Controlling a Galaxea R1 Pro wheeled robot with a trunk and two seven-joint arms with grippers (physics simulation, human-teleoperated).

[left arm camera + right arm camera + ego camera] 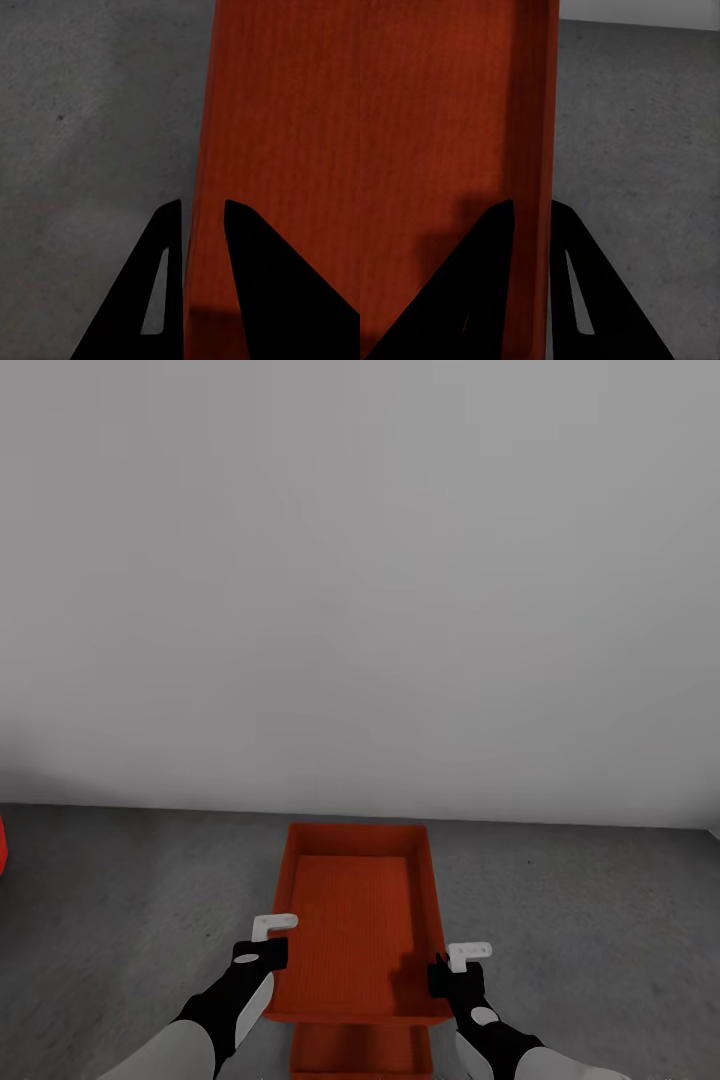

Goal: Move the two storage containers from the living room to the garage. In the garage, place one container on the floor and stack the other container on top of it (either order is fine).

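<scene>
Two storage containers [357,920] — both empty; left claw [263,960] and right claw [450,972] each pinch the upper's wall.

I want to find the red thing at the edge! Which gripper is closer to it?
Left. The left gripper clamps the upper container's left wall, the side where the red thing sits by the floor's edge. The right gripper clamps the opposite wall, farther away.

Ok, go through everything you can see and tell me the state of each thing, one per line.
Upper container: held by both side walls, empty, above the other one.
Lower container: under the upper one, mostly hidden; its near end shows.
Left gripper: shut on the upper container's left wall.
Right gripper: shut on its right wall.
Floor: grey concrete.
</scene>
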